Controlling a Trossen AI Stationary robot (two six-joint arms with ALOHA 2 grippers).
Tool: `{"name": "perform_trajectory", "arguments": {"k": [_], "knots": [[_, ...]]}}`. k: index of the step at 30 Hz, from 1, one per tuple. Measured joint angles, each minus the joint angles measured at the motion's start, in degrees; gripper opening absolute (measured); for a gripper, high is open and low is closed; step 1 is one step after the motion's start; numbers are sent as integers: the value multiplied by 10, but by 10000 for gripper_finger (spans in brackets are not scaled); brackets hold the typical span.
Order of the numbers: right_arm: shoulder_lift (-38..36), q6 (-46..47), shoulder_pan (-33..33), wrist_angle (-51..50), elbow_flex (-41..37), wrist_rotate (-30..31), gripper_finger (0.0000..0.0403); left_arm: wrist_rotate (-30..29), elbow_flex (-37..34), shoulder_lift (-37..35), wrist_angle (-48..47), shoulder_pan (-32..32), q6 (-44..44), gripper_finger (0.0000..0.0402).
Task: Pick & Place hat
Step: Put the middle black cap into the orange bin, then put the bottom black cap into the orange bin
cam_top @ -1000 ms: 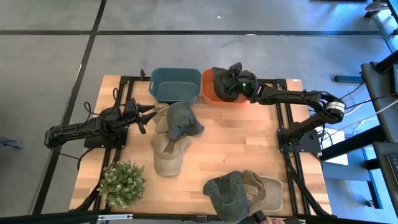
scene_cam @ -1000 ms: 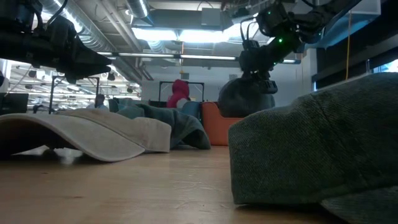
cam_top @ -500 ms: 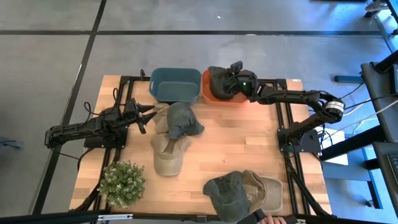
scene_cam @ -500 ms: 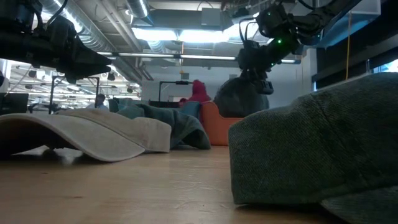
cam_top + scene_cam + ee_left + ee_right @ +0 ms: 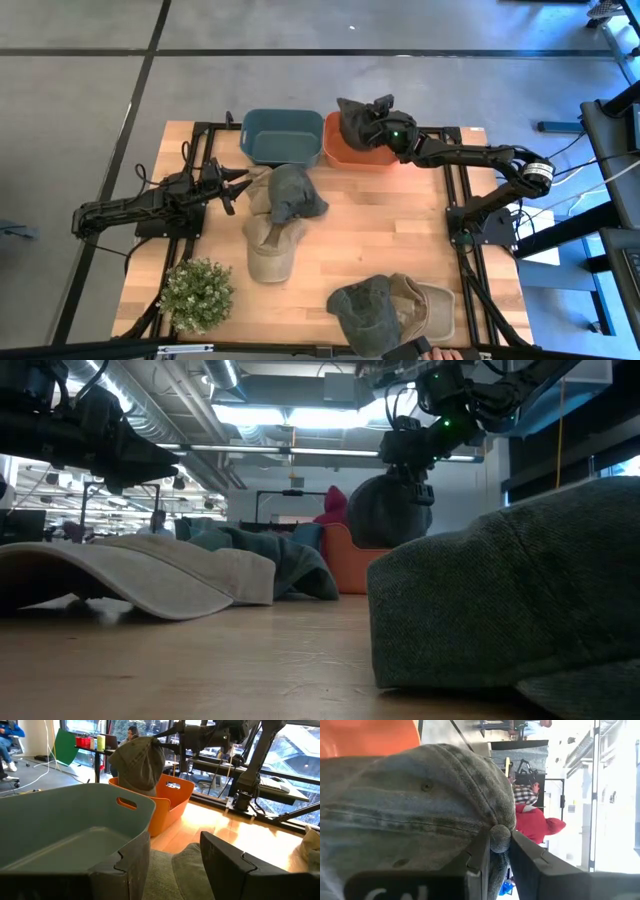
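My right gripper [image 5: 381, 116] is shut on a dark grey-green cap [image 5: 356, 119], which it holds over the orange bin [image 5: 345, 152] at the table's far edge. The cap also shows in the low view [image 5: 391, 510], the left wrist view [image 5: 138, 764] and the right wrist view [image 5: 395, 815]. My left gripper [image 5: 238, 185] waits open at the table's left. It sits beside a pile of caps [image 5: 283, 196] lying on the wood, and a grey-green cap [image 5: 184, 870] shows between its fingers. My right gripper pinches the cap between its two fingers at the button on top of the crown [image 5: 500, 836]. The fingers come in nearly level from the table's right. The cap hangs below the fingers, lifted clear above the orange bin.
A teal bin [image 5: 280, 136] stands left of the orange one. A tan cap [image 5: 270, 250] lies mid-table, and two more caps [image 5: 392, 311] lie at the near edge. A potted plant [image 5: 196, 295] stands at the near left corner. A person in red [image 5: 334, 506] moves in the room behind.
My right gripper has risen a little over the orange bin, carrying the cap up and slightly toward the far edge. The cap stays in its hold. The person in red has walked across the room behind.
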Motion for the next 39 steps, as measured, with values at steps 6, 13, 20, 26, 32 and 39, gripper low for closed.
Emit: {"name": "perform_trajectory", "arguments": {"k": [6, 13, 20, 26, 32, 39], "knots": [[0, 3, 0, 0, 0, 0, 104, 0, 0, 0, 0, 0, 0, 169], [0, 4, 0, 5, 0, 0, 151, 0, 0, 0, 0, 0, 0, 169], [0, 2, 0, 72, 0, 6, 176, 0, 0, 0, 0, 0, 0, 169], [0, 2, 0, 98, 0, 7, 180, 0, 0, 0, 0, 0, 0, 169], [0, 59, 0, 59, 0, 17, 180, 0, 0, 0, 0, 0, 0, 169], [0, 112, -3, 18, 0, 51, 180, 0, 0, 0, 0, 0, 0, 169]]}}
